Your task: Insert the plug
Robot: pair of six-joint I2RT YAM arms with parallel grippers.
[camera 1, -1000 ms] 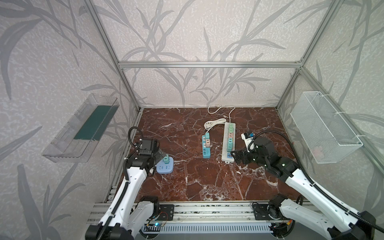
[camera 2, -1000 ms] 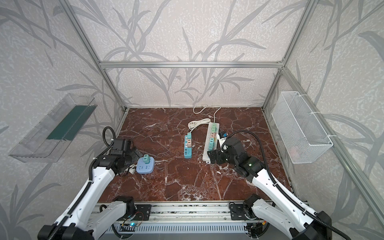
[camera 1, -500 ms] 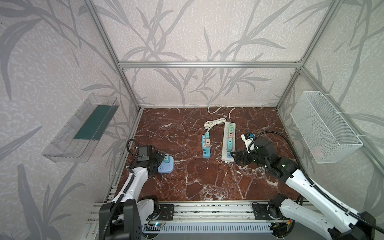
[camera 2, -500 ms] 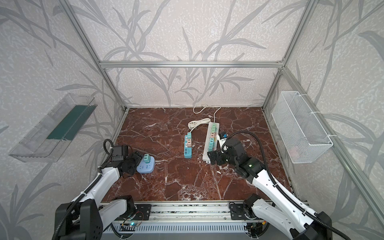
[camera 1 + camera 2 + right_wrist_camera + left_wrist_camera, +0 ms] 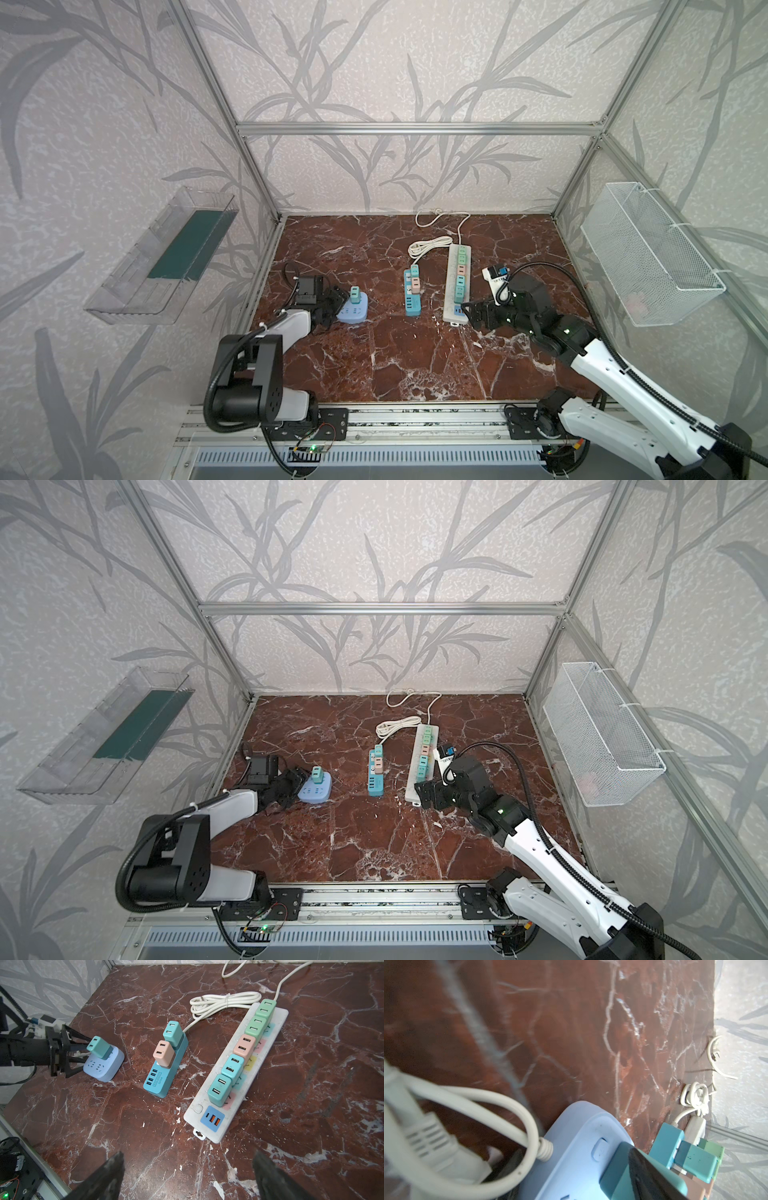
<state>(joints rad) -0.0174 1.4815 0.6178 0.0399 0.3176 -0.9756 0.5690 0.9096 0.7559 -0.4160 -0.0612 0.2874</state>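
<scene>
The teal plug (image 5: 355, 294) stands on the lavender socket block (image 5: 352, 318) at 9 o'clock on the marble floor (image 5: 395, 357). The left gripper (image 5: 334, 306) brackets the block from its 9 o'clock side, jaws spread, one finger (image 5: 83, 1037) beside the plug. The right gripper (image 5: 189, 1158), jaws wide and empty, hovers toward 3 o'clock, just beside the white power strip (image 5: 451, 286).

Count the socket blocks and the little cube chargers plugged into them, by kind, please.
Socket blocks: 3 (white strip, teal strip, lilac block)
Cube chargers: 8 (five, two and one on those blocks)
Total: 11
</scene>
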